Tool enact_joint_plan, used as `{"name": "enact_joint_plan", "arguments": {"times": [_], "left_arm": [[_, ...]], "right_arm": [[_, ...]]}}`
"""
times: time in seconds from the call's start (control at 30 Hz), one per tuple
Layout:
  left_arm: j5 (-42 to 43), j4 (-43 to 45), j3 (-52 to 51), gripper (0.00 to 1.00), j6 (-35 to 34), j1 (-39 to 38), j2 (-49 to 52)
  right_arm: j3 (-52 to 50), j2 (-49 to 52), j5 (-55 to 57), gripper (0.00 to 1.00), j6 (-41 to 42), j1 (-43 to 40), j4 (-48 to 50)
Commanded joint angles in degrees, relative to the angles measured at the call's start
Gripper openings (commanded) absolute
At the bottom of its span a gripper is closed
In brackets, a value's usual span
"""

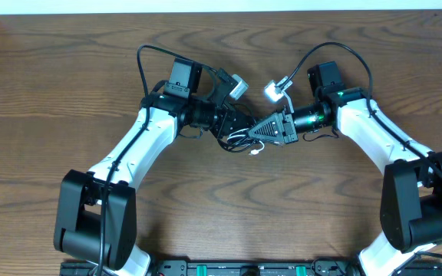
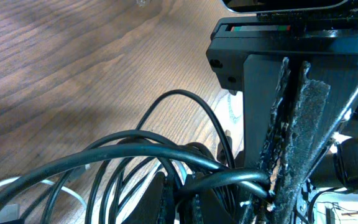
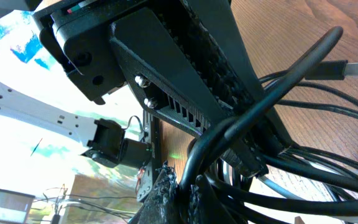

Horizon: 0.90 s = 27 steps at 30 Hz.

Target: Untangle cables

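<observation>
The thin black cable [image 1: 240, 140] hangs in a tangled bundle above the brown wood-grain table [image 1: 67, 61], midway between the left and right edges and a little nearer the far edge. Both arms meet over it. A short piece of the thin white cable [image 1: 257, 149] shows at the bundle's near side; in the left wrist view it curves across the wood [image 2: 17, 186] beneath the black loops.

The left gripper is pinching the black cable. Its rough dark pads [image 2: 312, 118] are pressed almost together, and a black loop [image 2: 229, 180] runs in between them.

The right gripper sits just beside it, tip to tip, with black strands crossing its ribbed fingers [image 3: 185, 106]. It is clamped.
</observation>
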Motion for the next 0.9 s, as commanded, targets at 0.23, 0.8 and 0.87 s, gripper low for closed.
{"name": "enact_joint_plan", "arguments": {"times": [0.23, 0.8, 0.87], "left_arm": [[0.6, -6.0, -0.2, 0.07, -0.3, 3.0, 0.2], [-0.6, -11.9, -0.2, 0.07, -10.8, 6.3, 0.2], [-0.7, -11.9, -0.2, 0.07, -12.3, 6.3, 0.2]], "right_arm": [[0.0, -1.1, 8.2, 0.27, -1.5, -2.5, -1.3], [0.0, -1.3, 12.0, 0.28, -4.5, 0.3, -0.7], [0.0, -1.3, 13.0, 0.26, -4.5, 0.7, -0.7]]}}
